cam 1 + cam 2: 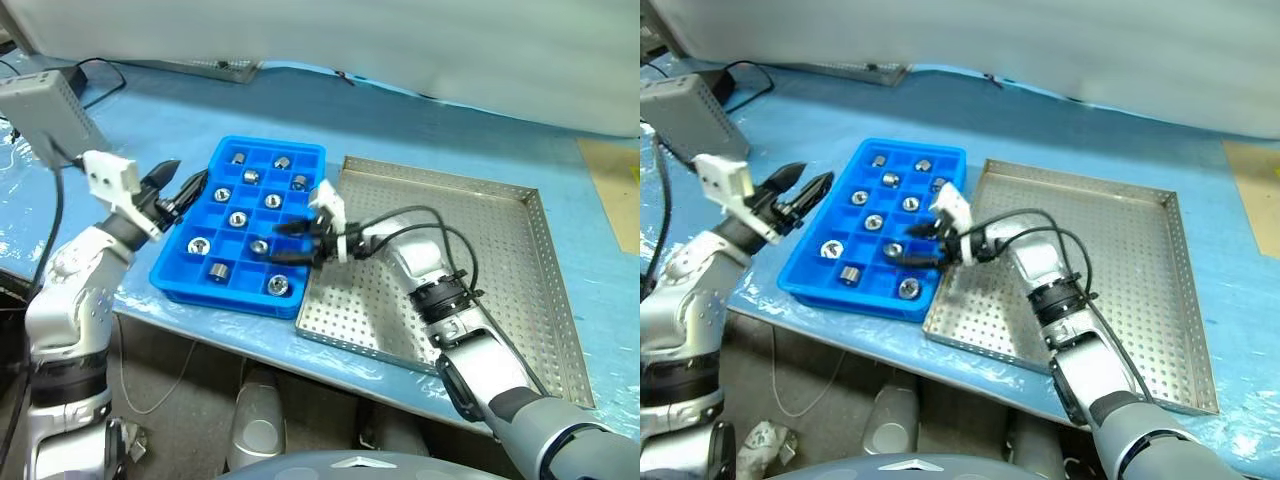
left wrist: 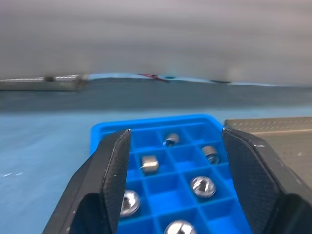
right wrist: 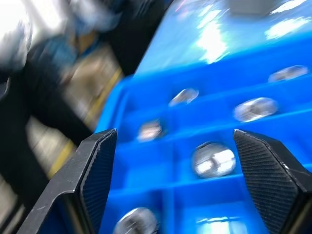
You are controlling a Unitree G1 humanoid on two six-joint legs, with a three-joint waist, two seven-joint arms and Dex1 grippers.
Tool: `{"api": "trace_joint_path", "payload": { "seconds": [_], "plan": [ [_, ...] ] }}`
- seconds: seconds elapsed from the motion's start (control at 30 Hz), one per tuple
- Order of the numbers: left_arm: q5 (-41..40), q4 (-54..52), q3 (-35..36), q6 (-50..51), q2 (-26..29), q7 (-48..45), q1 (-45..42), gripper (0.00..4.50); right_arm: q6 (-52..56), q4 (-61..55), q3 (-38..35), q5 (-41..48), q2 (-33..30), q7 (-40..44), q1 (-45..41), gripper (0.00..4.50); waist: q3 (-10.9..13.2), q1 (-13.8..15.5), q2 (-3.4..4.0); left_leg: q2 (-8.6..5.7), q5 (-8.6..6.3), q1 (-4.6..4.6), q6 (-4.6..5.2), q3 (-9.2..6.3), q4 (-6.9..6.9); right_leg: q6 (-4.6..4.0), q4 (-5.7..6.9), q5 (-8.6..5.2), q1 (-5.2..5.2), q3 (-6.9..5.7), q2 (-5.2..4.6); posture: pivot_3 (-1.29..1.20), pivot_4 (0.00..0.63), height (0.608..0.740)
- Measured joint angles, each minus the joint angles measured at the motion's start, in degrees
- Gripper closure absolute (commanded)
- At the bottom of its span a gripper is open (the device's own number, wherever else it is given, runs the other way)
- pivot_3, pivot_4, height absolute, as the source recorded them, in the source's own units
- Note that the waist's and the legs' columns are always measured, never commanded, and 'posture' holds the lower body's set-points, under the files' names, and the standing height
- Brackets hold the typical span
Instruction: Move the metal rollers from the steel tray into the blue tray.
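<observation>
On the blue-covered counter the blue tray sits just to the left of the steel tray, their long sides close together and perhaps touching near the front. The steel tray's holed floor is bare wherever it can be seen (the right arm lies across part of it). The metal rollers are spread through the blue tray's little square pockets, one to a pocket: about ten can be counted from above, some standing with the centre hole up, a few lying on their sides. The right gripper reaches leftward from over the steel tray, past the shared edge, and hangs above the right-hand column of pockets, its jaws parted wide with nothing between them; a roller lies in the pocket straight beyond its fingers in the right wrist view. The left gripper hovers at the blue tray's left edge, pointing in toward it, jaws also standing well apart and empty. Through the left wrist view, rollers show between the two black fingers. A grey box with a black cable rests at the far left of the counter.
</observation>
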Motion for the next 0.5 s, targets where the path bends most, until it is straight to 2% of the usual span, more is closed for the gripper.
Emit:
{"api": "trace_joint_path", "payload": {
  "seconds": [0.17, 0.23, 0.37, 0.47, 0.5],
  "plan": [
    [4.34, 14.52, -10.51, -4.57, -3.3, -9.3, -7.7, 1.36, -1.08, -4.83, -10.06, 0.29, -5.35, -12.58, 3.6, 0.51, -0.1, -3.27, -0.15, -0.04, 0.23, -0.02, -0.34, 0.11, 0.04, -0.27, -0.06, 0.19, 0.05, -0.02, 0.05, -0.03, 0.15, 0.74],
    [6.58, 19.17, -12.91, -7.0, -3.93, -12.07, -9.47, 1.36, -1.21, -6.11, -11.14, -0.61, -6.81, -15.19, 7.22, 0.51, -0.12, -5.11, -0.18, -0.03, 0.22, -0.11, -0.31, 0.11, 0.03, -0.21, -0.15, 0.17, -0.01, -0.02, 0.12, -0.11, 0.15, 0.74],
    [11.65, 30.02, -18.2, -16.19, -6.5, -19.56, -15.43, 1.36, 1.88, -17.32, -11.13, -0.69, -10.37, -17.71, 17.73, 0.51, -0.11, -9.4, -0.17, -0.03, 0.15, -0.3, -0.19, 0.15, -0.1, -0.01, -0.45, 0.26, -0.18, -0.05, 0.24, -0.18, 0.15, 0.74],
    [12.55, 33.89, -19.4, -19.79, -8.88, -23.23, -17.1, 1.36, 3.43, -24.52, -10.94, -0.59, -12.92, -18.37, 20.62, 0.51, -0.12, -11.41, -0.17, -0.03, 0.1, -0.09, -0.13, 0.41, -0.2, -0.12, -0.61, 0.2, -0.08, 0.04, 0.22, -0.21, 0.15, 0.74],
    [12.59, 34.96, -19.5, -20.47, -9.45, -24.23, -17.19, 1.19, 4.01, -26.83, -10.9, -0.54, -13.76, -18.38, 21.55, 0.33, -0.12, -11.98, -0.17, -0.02, 0.1, 0.05, -0.13, 0.49, -0.24, -0.12, -0.63, 0.21, 0.03, 0.08, 0.21, -0.22, 0.15, 0.74]
  ]
}}
